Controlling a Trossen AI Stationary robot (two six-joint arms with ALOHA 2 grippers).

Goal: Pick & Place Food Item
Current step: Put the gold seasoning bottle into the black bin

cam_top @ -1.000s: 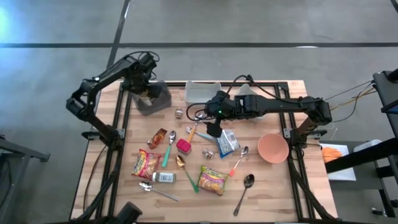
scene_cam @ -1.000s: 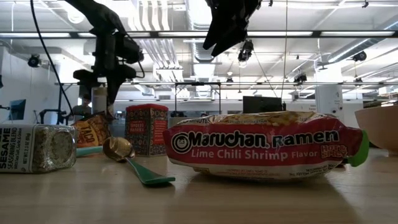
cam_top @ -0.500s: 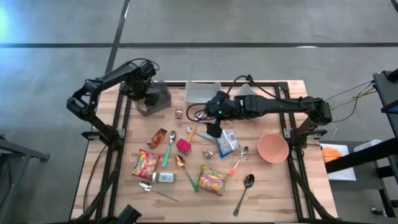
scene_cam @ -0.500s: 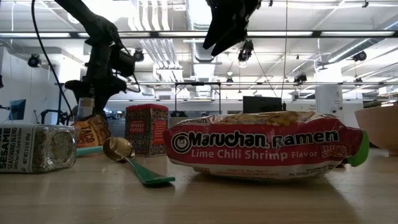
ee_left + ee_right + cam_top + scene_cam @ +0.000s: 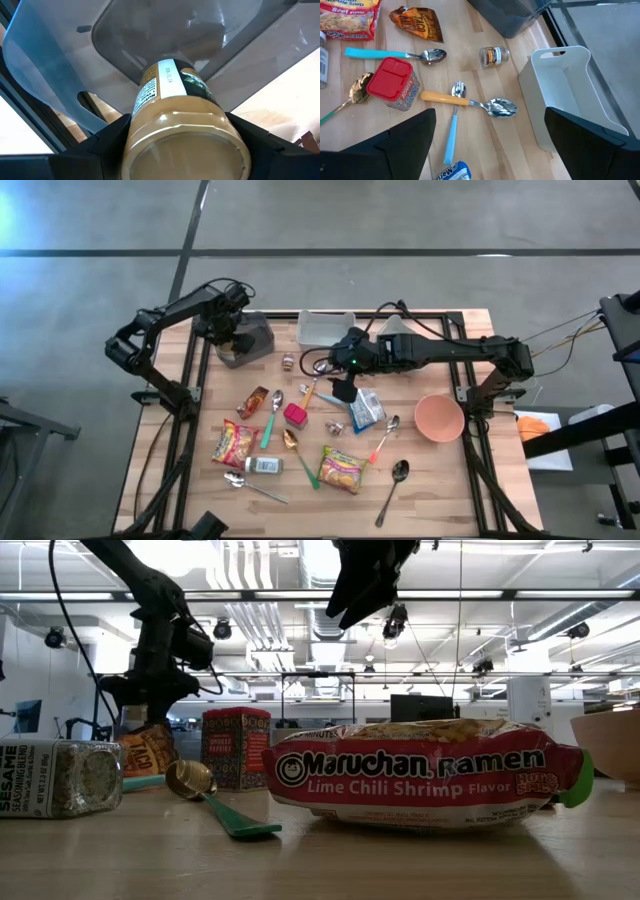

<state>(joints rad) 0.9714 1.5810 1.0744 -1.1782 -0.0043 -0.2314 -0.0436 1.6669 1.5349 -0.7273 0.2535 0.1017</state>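
High view: left gripper over grey bin at desk rear corner, held item hidden by arm. Right gripper mid-desk above spoons.

Low view: ramen packet fills foreground, bin hidden.

Left wrist view: fingers clamped on peanut butter jar, lid end cut off, above bin.

Right wrist view: fingers spread wide, empty, tips in view.
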